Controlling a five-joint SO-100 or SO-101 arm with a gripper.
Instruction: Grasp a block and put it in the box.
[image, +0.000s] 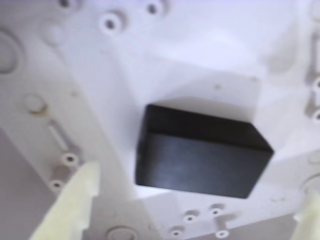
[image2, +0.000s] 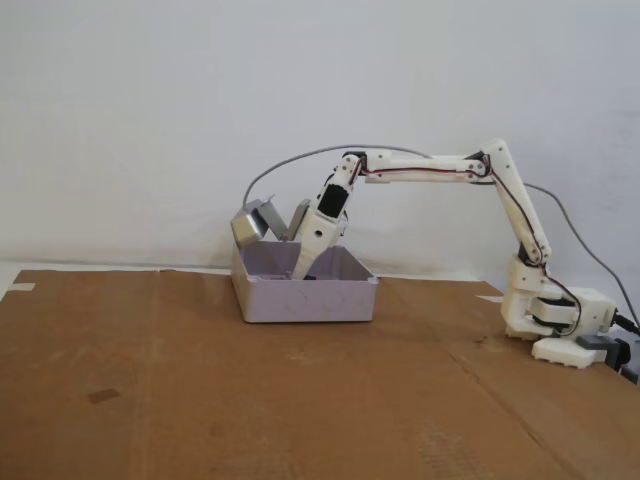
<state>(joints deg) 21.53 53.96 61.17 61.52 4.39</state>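
Down inside the box (image2: 305, 299), whose pale floor fills the wrist view, the block (image: 200, 152) lies flat on the plastic, a little past centre toward four o'clock, with bare floor all round it. From where I stand it looks released and resting, so the putting-in seems done and what remains is getting the arm (image2: 430, 168) clear. The danger I would watch for is the way out: the gripper (image: 190, 210) reaches down below the rim in the fixed view, and if it rises at a slant one finger could clip the block and nudge it against a wall, or catch the wall itself and drag the light box across the cardboard (image2: 200, 380). A sweep toward nine o'clock in the fixed view would also bring the grey camera housing (image2: 250, 222), which hangs just above the far rim at about ten o'clock from the box, close to the edge. As for the tool, its two cream fingers (image: 75, 200) stand spread wide apart, one entering the wrist view at seven o'clock and the other only a sliver at the four o'clock edge. They pinch nothing; the block sits between and beyond them, touched by neither as far as I can see.
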